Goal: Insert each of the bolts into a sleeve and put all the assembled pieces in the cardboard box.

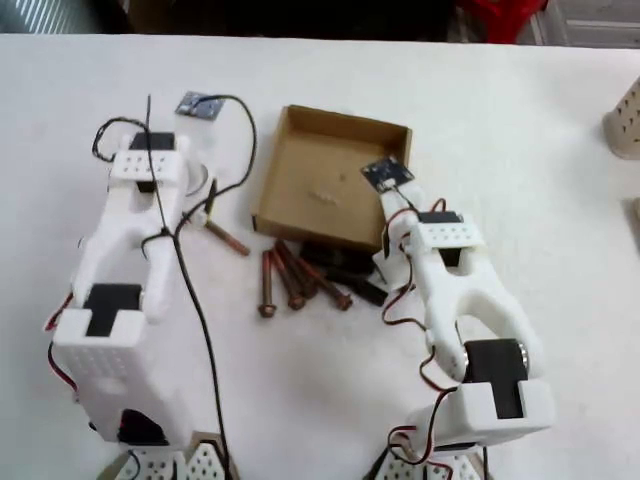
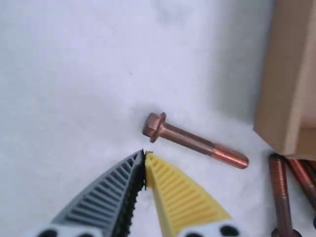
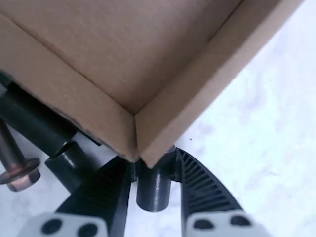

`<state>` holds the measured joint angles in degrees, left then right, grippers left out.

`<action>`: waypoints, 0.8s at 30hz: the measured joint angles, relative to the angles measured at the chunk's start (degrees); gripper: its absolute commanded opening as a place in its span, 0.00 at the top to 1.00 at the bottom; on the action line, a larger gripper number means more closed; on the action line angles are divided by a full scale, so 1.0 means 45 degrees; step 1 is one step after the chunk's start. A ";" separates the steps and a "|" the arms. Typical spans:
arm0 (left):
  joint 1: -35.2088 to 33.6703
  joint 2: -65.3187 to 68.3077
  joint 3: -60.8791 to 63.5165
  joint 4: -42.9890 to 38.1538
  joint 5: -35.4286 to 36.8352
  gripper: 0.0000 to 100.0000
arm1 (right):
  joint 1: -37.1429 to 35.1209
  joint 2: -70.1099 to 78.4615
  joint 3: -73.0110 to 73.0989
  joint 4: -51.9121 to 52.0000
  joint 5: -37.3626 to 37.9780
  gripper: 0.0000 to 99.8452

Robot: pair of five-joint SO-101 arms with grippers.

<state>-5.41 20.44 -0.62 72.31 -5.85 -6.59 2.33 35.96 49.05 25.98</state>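
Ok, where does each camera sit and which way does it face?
High view: fixed overhead, down on both arms, cardboard box, bolt pile.
Left wrist view: on left wrist, past shut left tool toward lone bolt.
Right wrist view: on right wrist, past right tool gripping sleeve, at box corner.
Shared: box, in all three.

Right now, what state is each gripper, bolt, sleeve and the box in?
Left gripper: shut, empty.
Right gripper: shut on sleeve, beside box corner.
Lone bolt: lying flat, unsleeved.
Bolt pile: loose on table, unsleeved.
Other sleeves: lying on table by box.
Cardboard box: open, no assembled pieces inside.
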 measured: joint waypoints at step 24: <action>0.0313 -0.1016 0.3907 -0.3595 0.5236 0.83 | 0.0000 0.0000 0.0000 0.0000 0.0000 0.98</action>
<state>-4.00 15.87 16.97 56.13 17.71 -6.59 2.33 35.96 49.05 25.98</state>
